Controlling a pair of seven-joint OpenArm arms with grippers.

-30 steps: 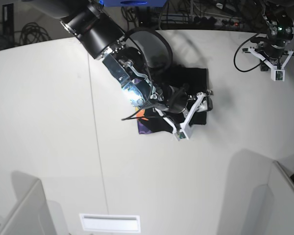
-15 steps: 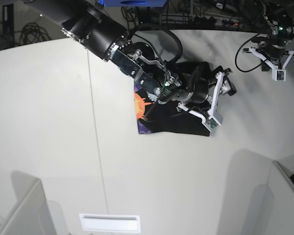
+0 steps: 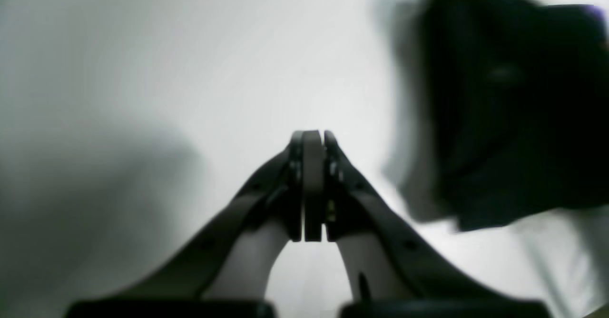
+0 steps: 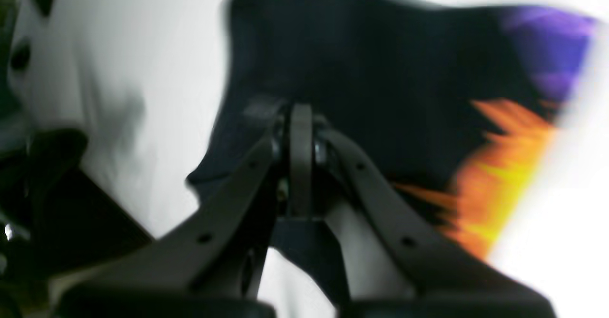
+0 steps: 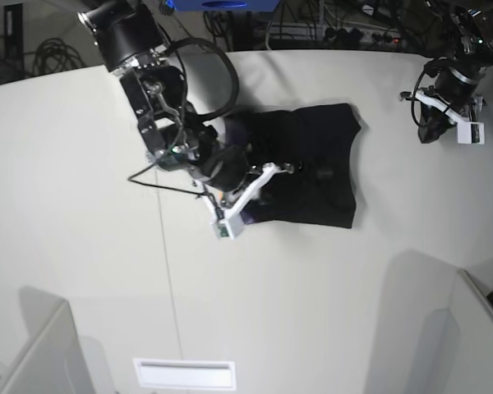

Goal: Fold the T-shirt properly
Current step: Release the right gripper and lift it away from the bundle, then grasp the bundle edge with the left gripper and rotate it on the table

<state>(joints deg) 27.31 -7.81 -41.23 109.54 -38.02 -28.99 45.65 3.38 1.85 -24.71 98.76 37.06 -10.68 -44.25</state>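
Base view: the T-shirt (image 5: 312, 168) lies folded on the tabletop (image 5: 82, 205). Right pincer (image 4: 300, 118), fingers together, apparently empty above its edge; left pincer (image 3: 311, 139) closed, well apart.

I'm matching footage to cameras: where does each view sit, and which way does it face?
Base: overhead, looking down on the table, the T-shirt and both arms.
Left wrist: behind the left claw, shut over bare table; shirt blurred at right.
Right wrist: behind the right claw, shut, facing the shirt's orange print.
All three views share the T-shirt.
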